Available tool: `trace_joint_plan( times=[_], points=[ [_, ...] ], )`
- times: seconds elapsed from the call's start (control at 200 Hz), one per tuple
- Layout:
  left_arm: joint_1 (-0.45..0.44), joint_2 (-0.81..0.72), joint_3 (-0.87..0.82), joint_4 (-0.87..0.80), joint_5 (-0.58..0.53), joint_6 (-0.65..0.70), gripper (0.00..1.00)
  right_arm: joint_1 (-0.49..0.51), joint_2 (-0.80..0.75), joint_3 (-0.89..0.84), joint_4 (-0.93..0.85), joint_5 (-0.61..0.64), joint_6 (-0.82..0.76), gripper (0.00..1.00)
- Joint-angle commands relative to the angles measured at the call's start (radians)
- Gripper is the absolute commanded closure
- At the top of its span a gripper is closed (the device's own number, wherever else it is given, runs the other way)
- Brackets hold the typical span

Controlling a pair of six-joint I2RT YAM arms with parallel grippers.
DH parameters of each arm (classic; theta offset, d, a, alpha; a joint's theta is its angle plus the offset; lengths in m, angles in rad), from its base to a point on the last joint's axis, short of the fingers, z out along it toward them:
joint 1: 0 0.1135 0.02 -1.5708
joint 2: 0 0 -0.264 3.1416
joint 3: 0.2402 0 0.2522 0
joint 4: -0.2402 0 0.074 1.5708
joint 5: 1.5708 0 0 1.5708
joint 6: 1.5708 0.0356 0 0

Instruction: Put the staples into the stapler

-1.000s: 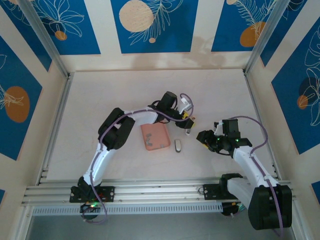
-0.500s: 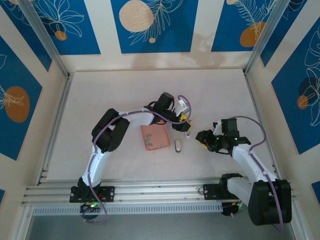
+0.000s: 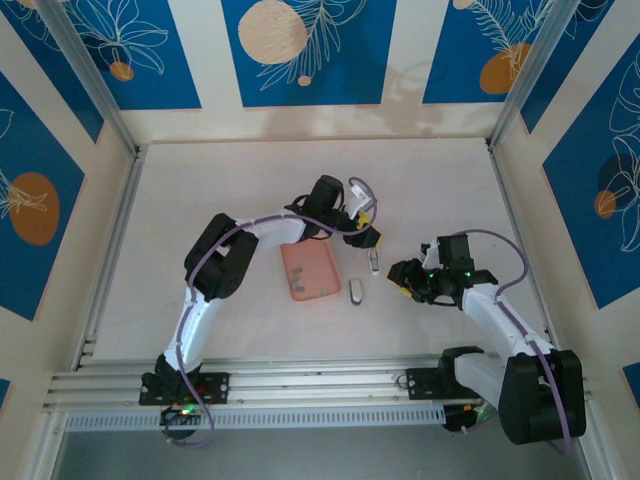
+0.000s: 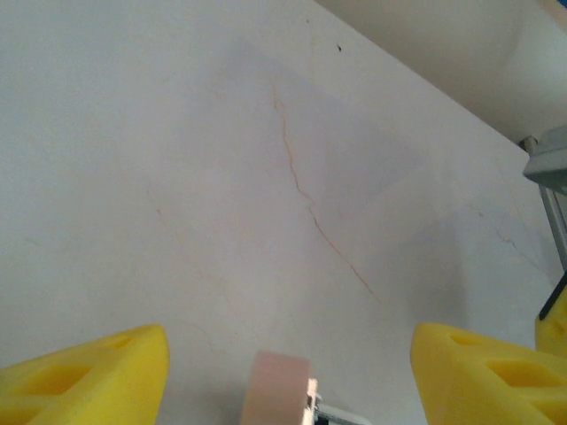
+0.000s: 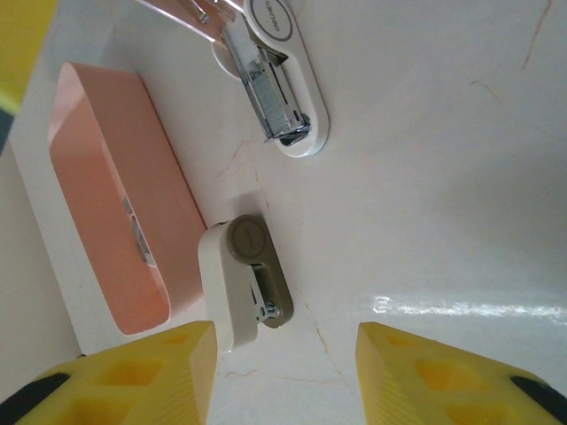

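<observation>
We see staples [image 3: 299,290] lying in the pink tray [image 3: 312,262]. Left gripper [image 3: 371,243] is spread wide over the stapler [image 3: 374,262], lid hinged up, just right of tray. Right gripper [image 3: 405,278] is also spread wide, near the stapler.

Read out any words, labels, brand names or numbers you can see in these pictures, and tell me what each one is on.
No text can be quoted with certainty.
On the stapler, rounded white end: a short dark printed word, too blurred to read.
On the beige and white device beside the pink tray: a faint round mark, unreadable.
</observation>
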Motion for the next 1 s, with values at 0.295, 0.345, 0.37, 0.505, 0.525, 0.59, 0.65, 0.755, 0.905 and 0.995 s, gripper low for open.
trace_joint_plan(
  times=[0.295, 0.345, 0.37, 0.505, 0.525, 0.59, 0.65, 0.755, 0.905, 0.995],
  points=[
    [0.001, 0.044, 0.053, 0.036, 0.161, -0.049, 0.3, 0.019, 0.0, 0.032, 0.003, -0.004, 0.014, 0.54],
    [0.0, 0.044, 0.051, 0.036, 0.175, -0.049, 0.3, 0.023, -0.006, 0.032, 0.002, 0.001, 0.015, 0.54],
    [0.0, 0.042, 0.049, 0.036, 0.179, -0.049, 0.3, 0.025, -0.008, 0.033, 0.001, 0.003, 0.015, 0.54],
    [-0.004, 0.03, 0.028, 0.045, 0.195, -0.049, 0.3, 0.028, -0.016, 0.033, -0.002, 0.009, 0.017, 0.54],
    [-0.005, 0.027, 0.023, 0.049, 0.199, -0.049, 0.3, 0.028, -0.017, 0.032, -0.002, 0.01, 0.018, 0.54],
    [-0.006, 0.018, 0.008, 0.062, 0.213, -0.049, 0.31, 0.03, -0.017, 0.032, -0.002, 0.01, 0.019, 0.54],
    [-0.007, 0.012, -0.001, 0.063, 0.228, -0.043, 0.31, 0.031, -0.018, 0.032, -0.002, 0.008, 0.02, 0.54],
    [-0.008, -0.005, -0.021, 0.07, 0.245, -0.031, 0.31, 0.033, -0.022, 0.03, -0.002, 0.013, 0.02, 0.54],
    [-0.014, -0.019, -0.04, 0.079, 0.278, -0.02, 0.31, 0.032, -0.022, 0.026, -0.002, 0.021, 0.02, 0.54],
    [-0.022, -0.025, -0.05, 0.079, 0.295, -0.013, 0.31, 0.032, -0.023, 0.023, 0.0, 0.026, 0.022, 0.54]
  ],
)
